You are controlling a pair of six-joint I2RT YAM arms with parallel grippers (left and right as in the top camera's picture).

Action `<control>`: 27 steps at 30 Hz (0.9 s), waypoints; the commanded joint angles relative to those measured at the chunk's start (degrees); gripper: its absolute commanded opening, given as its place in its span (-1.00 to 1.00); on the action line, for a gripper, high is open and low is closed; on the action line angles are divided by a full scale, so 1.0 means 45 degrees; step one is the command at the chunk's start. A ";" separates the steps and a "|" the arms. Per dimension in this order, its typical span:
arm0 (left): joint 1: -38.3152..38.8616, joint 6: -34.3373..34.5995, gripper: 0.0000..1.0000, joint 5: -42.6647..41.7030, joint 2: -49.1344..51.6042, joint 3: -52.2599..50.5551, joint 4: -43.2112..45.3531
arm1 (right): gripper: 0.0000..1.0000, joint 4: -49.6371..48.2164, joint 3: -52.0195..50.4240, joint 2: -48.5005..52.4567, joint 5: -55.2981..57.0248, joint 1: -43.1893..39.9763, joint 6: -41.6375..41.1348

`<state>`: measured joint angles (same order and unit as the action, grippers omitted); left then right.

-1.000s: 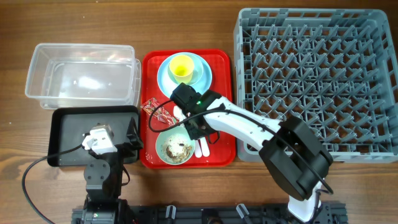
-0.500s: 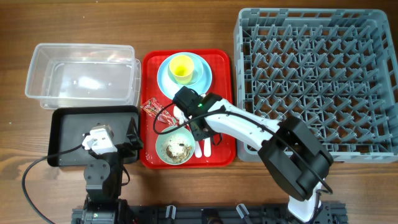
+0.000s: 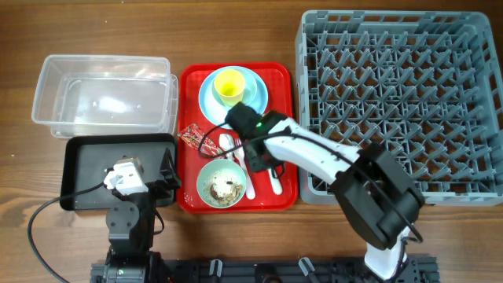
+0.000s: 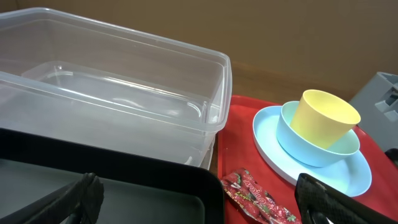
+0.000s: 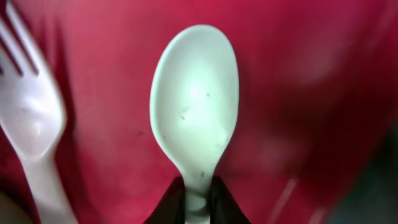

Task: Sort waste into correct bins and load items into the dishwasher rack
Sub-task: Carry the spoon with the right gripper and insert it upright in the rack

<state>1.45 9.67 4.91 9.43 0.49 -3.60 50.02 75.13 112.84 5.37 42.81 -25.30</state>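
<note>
Right wrist view: the white spoon (image 5: pixel 196 118) is pinched at its neck by the right gripper (image 5: pixel 198 198) over the red tray (image 5: pixel 298 93), fork (image 5: pixel 31 124) at 9 o'clock. This grip is judged suited to carriage toward the dishwasher rack (image 3: pixel 401 102). The left gripper (image 4: pixel 199 205) is parked wide above the black tray (image 4: pixel 93 165).

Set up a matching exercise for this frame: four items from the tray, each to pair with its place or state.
1 yellow cup
2 red wrapper
3 white spoon
4 pale green bowl

A pinched by the right gripper
B holds rice scraps
C inside the small blue bowl
D loose on the red tray

Pairs: 1-C, 2-D, 3-A, 4-B
</note>
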 commanded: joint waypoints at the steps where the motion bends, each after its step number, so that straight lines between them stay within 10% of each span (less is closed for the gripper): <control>1: 0.0010 -0.0204 1.00 0.0214 -0.0068 -0.0039 -0.0015 | -0.85 0.0209 0.0767 -0.1632 -0.0442 -0.1020 0.0316; 11: 0.0010 -0.0204 1.00 0.0214 -0.0068 -0.0039 -0.0015 | -0.88 -0.0291 0.2254 -0.6101 0.0772 -0.4022 0.1010; 27: 0.0010 -0.0204 1.00 0.0214 -0.0068 -0.0039 -0.0015 | -0.82 -0.0874 0.2205 -0.3444 -0.0408 -0.7538 0.3628</control>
<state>1.45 9.67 4.91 9.43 0.49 -3.60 47.13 84.90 94.24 4.82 9.91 -11.16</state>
